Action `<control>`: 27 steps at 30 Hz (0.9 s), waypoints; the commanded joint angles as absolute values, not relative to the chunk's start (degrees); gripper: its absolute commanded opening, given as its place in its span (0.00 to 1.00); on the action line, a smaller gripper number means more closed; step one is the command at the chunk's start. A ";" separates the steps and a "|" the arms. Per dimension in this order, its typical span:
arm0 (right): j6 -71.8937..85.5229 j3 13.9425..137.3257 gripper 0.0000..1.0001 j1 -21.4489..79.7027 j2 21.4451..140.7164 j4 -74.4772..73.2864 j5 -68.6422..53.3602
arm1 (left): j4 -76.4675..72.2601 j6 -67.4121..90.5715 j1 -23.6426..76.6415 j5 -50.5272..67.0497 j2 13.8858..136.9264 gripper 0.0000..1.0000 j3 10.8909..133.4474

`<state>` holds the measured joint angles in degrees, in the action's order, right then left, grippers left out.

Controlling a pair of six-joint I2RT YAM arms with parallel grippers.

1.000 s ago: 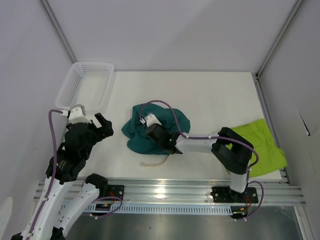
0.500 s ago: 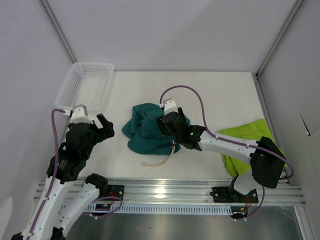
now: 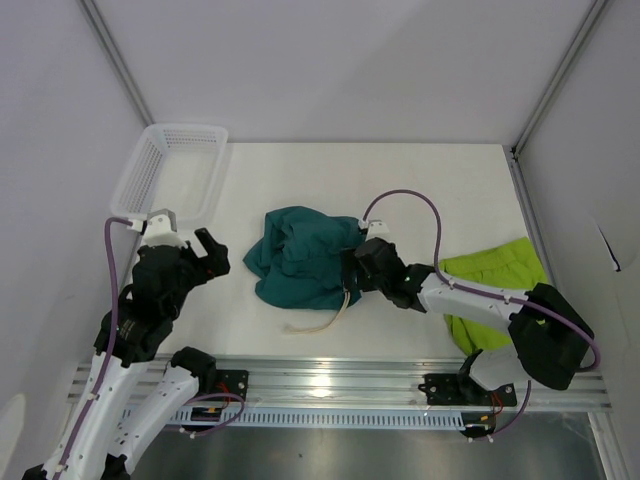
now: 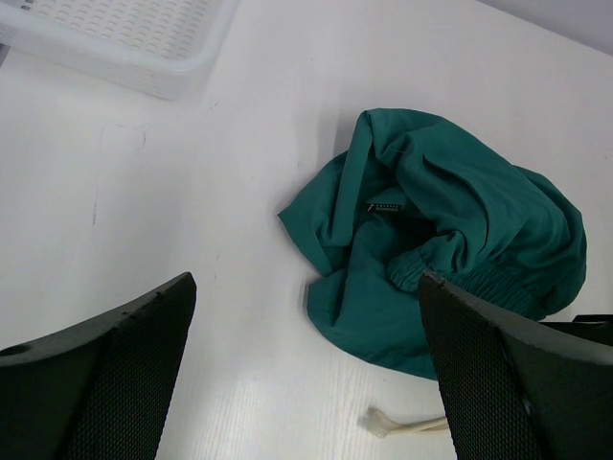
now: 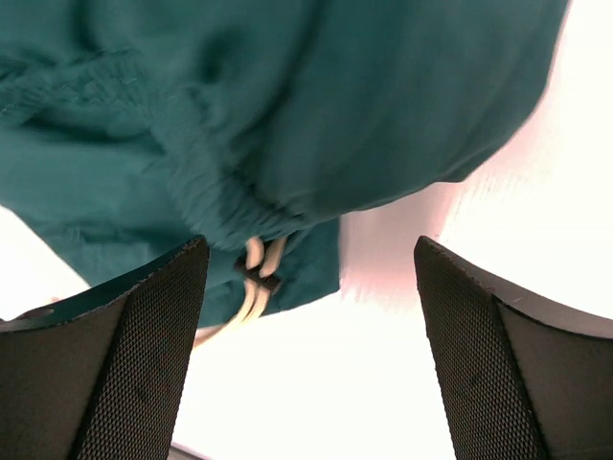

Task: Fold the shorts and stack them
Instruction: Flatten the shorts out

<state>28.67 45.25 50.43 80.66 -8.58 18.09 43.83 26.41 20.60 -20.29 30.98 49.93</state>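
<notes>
Grasping step, seemingly: crumpled dark teal shorts (image 3: 300, 258) at mid-frame, lime green shorts (image 3: 500, 262) at right edge. Right gripper (image 3: 351, 274) agape at the teal waistband (image 5: 206, 206); left gripper (image 3: 208, 250) agape, well apart. Next: pinching waistband, spreading flat.

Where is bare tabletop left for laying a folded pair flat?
Widest: the far white table stretch between the white mesh basket and right wall, behind the crumpled dark teal shorts. Crowded: near right, where the right arm crosses the lime green shorts.
</notes>
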 commanded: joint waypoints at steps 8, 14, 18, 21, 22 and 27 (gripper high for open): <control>33.66 43.50 0.48 42.10 88.32 9.31 4.93 | 42.36 24.87 20.13 -19.60 31.03 0.99 49.48; 32.26 43.07 0.00 43.23 86.23 13.71 0.79 | 42.36 24.87 20.13 -19.51 31.29 0.99 49.48; 29.62 42.36 0.00 46.31 78.94 10.65 4.64 | 42.28 24.87 20.13 -19.42 31.38 0.99 49.57; 28.92 42.63 0.00 46.84 73.58 7.22 5.54 | 42.28 24.87 20.13 -19.34 31.20 0.99 49.48; 28.83 42.63 0.00 46.76 71.22 6.60 5.45 | 42.28 24.96 20.13 -19.34 31.29 0.99 49.40; 30.05 44.72 0.00 46.67 63.73 1.16 3.35 | 42.28 24.96 20.13 -19.42 31.29 0.99 49.57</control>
